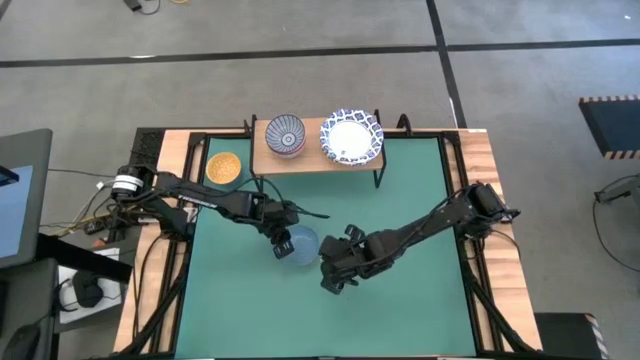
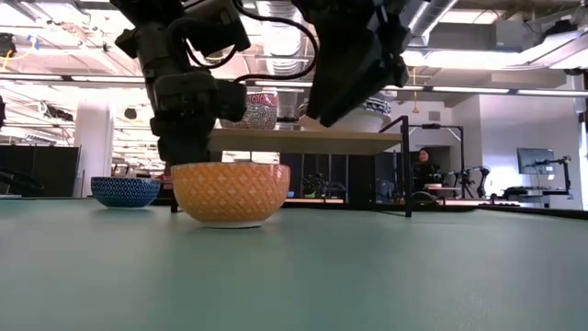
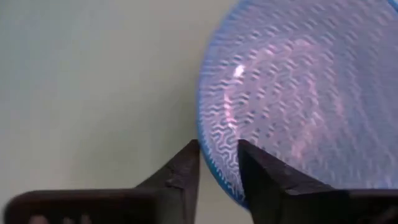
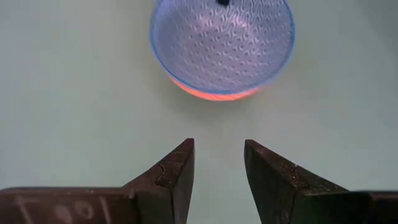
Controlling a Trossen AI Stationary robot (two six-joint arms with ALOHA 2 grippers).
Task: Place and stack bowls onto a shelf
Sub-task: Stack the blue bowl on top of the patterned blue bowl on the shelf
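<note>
A light blue bowl (image 1: 300, 243) with an orange outside (image 2: 230, 193) stands on its base on the green table, mid-table. My left gripper (image 3: 219, 149) is open, with one finger inside and one outside the bowl's rim on the side toward the table's left (image 1: 283, 243). My right gripper (image 4: 219, 146) hovers open and empty just to the bowl's right (image 1: 335, 272). On the shelf (image 1: 312, 162) at the table's far edge sit a patterned bowl (image 1: 286, 135) and a white blue-rimmed bowl (image 1: 351, 137). My left gripper straddles the bowl's rim (image 3: 217, 171) from above, slanting down, one finger over the inside and one outside. The gap is wider than the rim, and I cannot tell whether either finger touches it. The bowl sits upright on the table.
A yellow-orange bowl (image 1: 223, 168) rests on the table left of the shelf, dark blue outside in the low view (image 2: 126, 190). The shelf's thin black legs (image 2: 407, 165) stand at the far edge. Green table surface stretches toward the near edge (image 1: 320, 320).
</note>
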